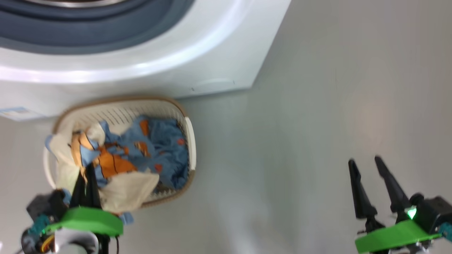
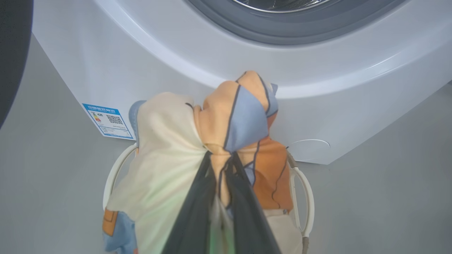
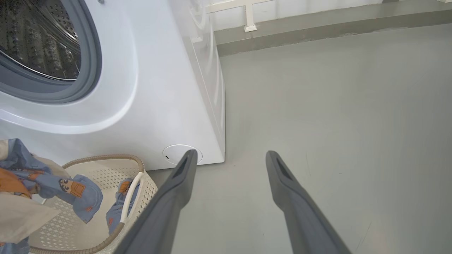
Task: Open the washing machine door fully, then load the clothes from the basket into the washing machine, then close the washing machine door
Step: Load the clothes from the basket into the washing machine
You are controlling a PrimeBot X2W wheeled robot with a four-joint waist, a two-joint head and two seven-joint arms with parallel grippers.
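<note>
Evidently mid-load. Big white boxy front-loading washing machine [image 1: 212, 53] stood with steel perforated drum [image 3: 42, 38] exposed. Dark glossy edge at far left of left wrist view was likely round black door [image 2: 12, 53], swung wide, so opening step judged done. Left pincer [image 2: 219, 158] was clamped on bunch of soft garments [image 2: 166, 155], cream plus orange-and-blue striped piece, lifted over small cream perforated plastic basket [image 1: 123, 111] on grey floor [image 1: 300, 141] just before machine. Light blue orange-printed clothes [image 1: 166, 148] lay in basket. Right pincer [image 1: 364, 161] was spread wide, empty, well apart. Left to do: rest of loading, door closing.
</note>
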